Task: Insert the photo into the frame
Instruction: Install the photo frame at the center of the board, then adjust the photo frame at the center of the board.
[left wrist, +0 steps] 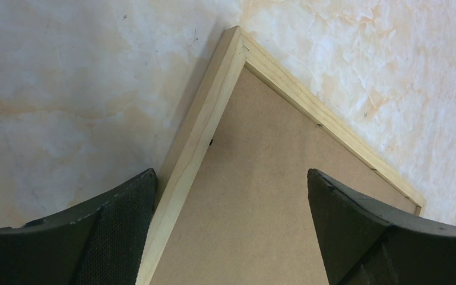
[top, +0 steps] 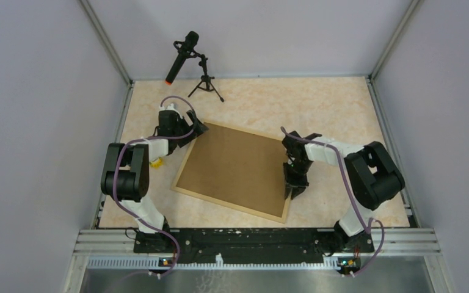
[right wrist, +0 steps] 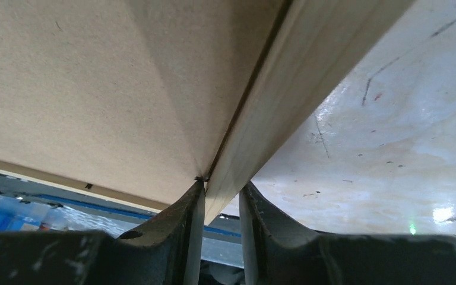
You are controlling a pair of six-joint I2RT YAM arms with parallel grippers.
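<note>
The frame (top: 186,163), thin light wood rails, lies slanted on the table with a brown backing board (top: 235,166) filling it. The photo is hidden. My left gripper (top: 198,129) hangs open over the frame's far left corner. In the left wrist view its fingers straddle the left rail (left wrist: 202,127) and the board (left wrist: 255,196), with the gripper (left wrist: 230,175) touching neither. My right gripper (top: 294,192) stands at the frame's right rail near the near corner. In the right wrist view it (right wrist: 222,187) is shut on that rail (right wrist: 285,89), one finger on the board side (right wrist: 95,89), one outside.
A black microphone on a small tripod (top: 186,58) stands at the back left of the table. A small yellow object (top: 156,163) lies under my left arm by the left wall. Grey walls enclose three sides, and a black base rail (top: 250,238) runs along the near edge.
</note>
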